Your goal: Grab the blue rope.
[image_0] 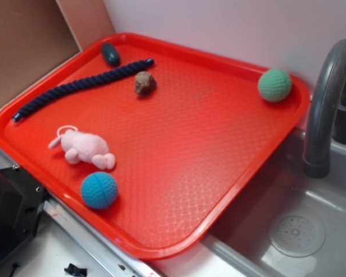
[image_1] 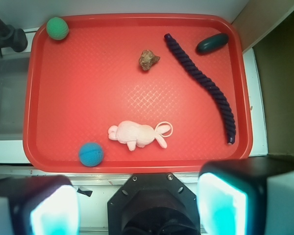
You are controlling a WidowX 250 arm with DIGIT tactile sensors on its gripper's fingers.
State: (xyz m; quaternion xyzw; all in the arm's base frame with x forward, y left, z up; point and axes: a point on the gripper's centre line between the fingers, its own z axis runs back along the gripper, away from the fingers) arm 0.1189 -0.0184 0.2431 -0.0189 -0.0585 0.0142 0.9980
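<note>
The blue rope [image_0: 81,86] is laid slightly wavy along the far left side of the red tray [image_0: 230,167], one blunt end just beside the dark teal oval [image_0: 110,53], the other near the tray's rim. A brown lump [image_0: 145,83] is seen near its upper end; a pink plush toy [image_0: 83,148], a blue crocheted ball [image_0: 99,190] and a green ball [image_0: 274,85] are set well apart from it. In the wrist view the hand [image_1: 137,205] is held high above the near edge, its fingers [image_1: 220,205] spread wide, nothing held. Risks judged: the teal oval could be pinched instead if the descent is aimed at that end; the round, twisted rope could be rolled out of a shallow pinch, or the tray rim struck. The tray is textured and rests over a grey sink [image_0: 300,231] with a dark faucet [image_0: 328,98]; a pale wall is behind.
</note>
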